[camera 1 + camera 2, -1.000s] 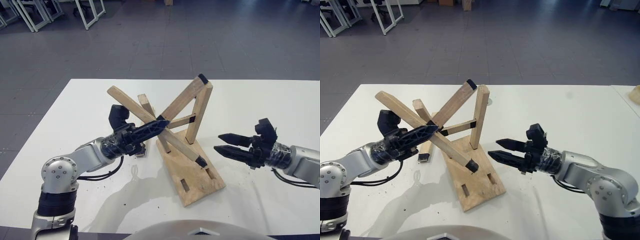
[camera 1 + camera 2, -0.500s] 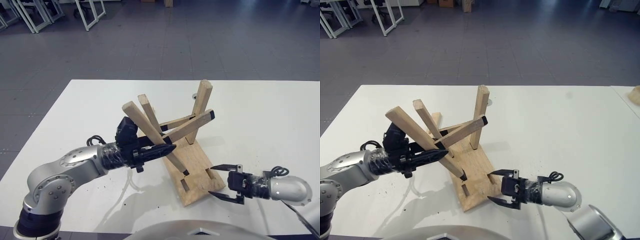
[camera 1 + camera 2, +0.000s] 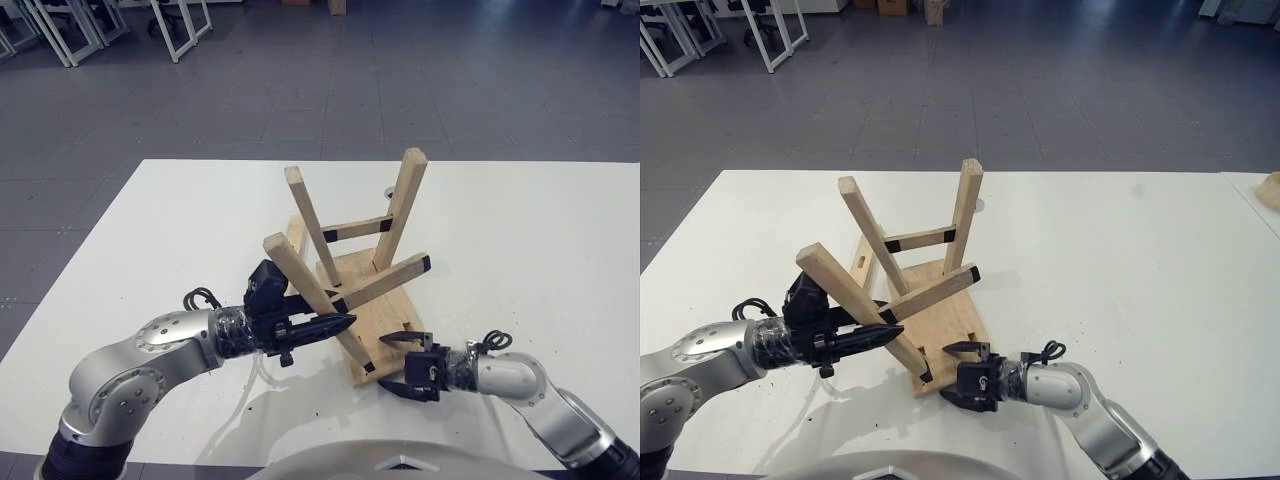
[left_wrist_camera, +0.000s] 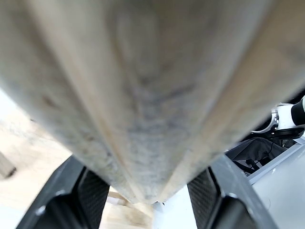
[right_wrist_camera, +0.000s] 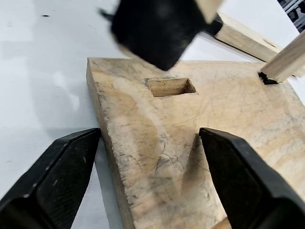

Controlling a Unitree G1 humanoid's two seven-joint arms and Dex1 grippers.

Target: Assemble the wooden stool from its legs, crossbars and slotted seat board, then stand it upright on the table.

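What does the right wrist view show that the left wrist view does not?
Right wrist view: the right gripper open at the edge of the seat board, an empty slot in it, and a black-capped leg end above. Left wrist view: the left gripper shut on a wooden leg, seen close up. Both: the white table.

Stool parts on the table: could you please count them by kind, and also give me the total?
Seat board: 1
Legs: 4
Crossbars: 2
Total: 7
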